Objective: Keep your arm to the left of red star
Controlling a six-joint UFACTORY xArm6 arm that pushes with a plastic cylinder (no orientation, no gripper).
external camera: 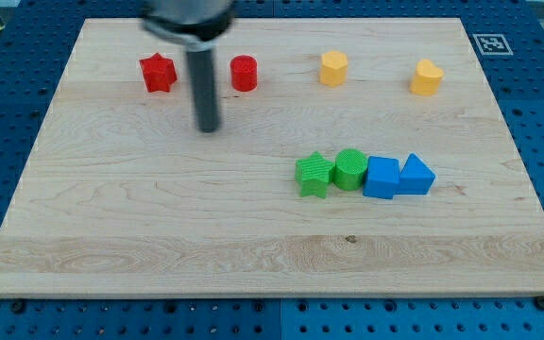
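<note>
While the red star (158, 73) sits near the board's top-left, my tip (209, 129) is down on the wood to the star's right and a bit toward the view's bottom, not touching it. No jaws here: just a bare rod, holds nothing, touches no block. Red cylinder (244, 73) is up and to the right of the tip, near but apart. Further right of the tip along the top: two yellow blocks (333, 68) (426, 77), exact shapes hard to make out. Down-right of the tip, a tight row touching side by side: green star (314, 174), green cylinder (349, 169), blue cube (382, 177), blue wedge (415, 176). Rod's upper end is blurred and cut off by the view's top. Bare board (159, 236) left of and below the tip; left board edge lies beyond the star.
</note>
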